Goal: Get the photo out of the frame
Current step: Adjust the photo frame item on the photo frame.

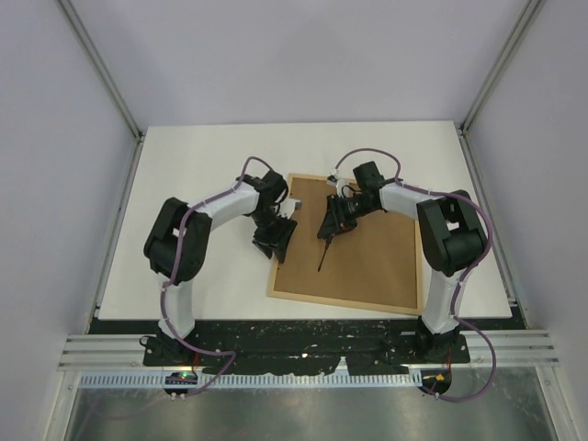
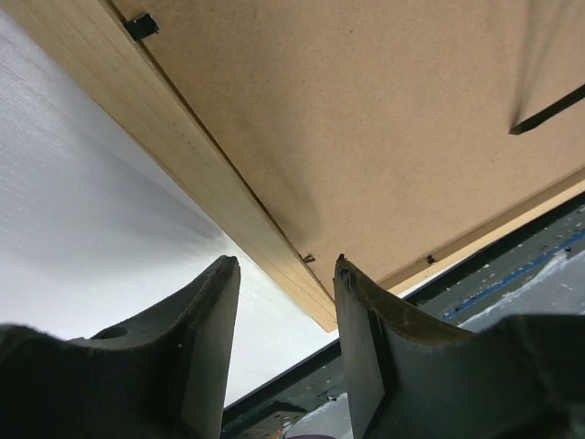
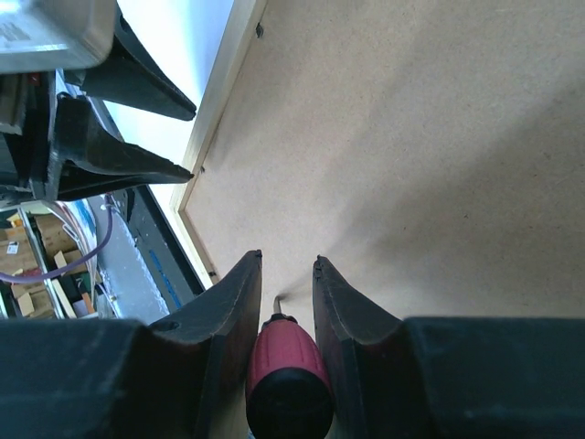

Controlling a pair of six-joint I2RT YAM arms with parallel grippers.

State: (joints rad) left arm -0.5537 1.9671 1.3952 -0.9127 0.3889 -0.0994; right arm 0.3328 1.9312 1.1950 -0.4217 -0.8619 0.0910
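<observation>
Lying flat: large thin light-wood rectangular frame [image 1: 367,266], on the white table [image 1: 184,165], between both arms.
Frame back: brown fibreboard panel [image 3: 411,137] was turned upward; small black tabs [image 2: 142,26] were seen along its edge.
Left gripper [image 2: 283,265]: jaws were spread, nothing between them, at the frame's left edge.
Right gripper [image 3: 288,261]: fingers were pinched on a red-handled tool [image 3: 288,375] over the panel.

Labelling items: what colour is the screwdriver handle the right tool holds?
Red; the screwdriver handle shows best in the right wrist view.
</observation>
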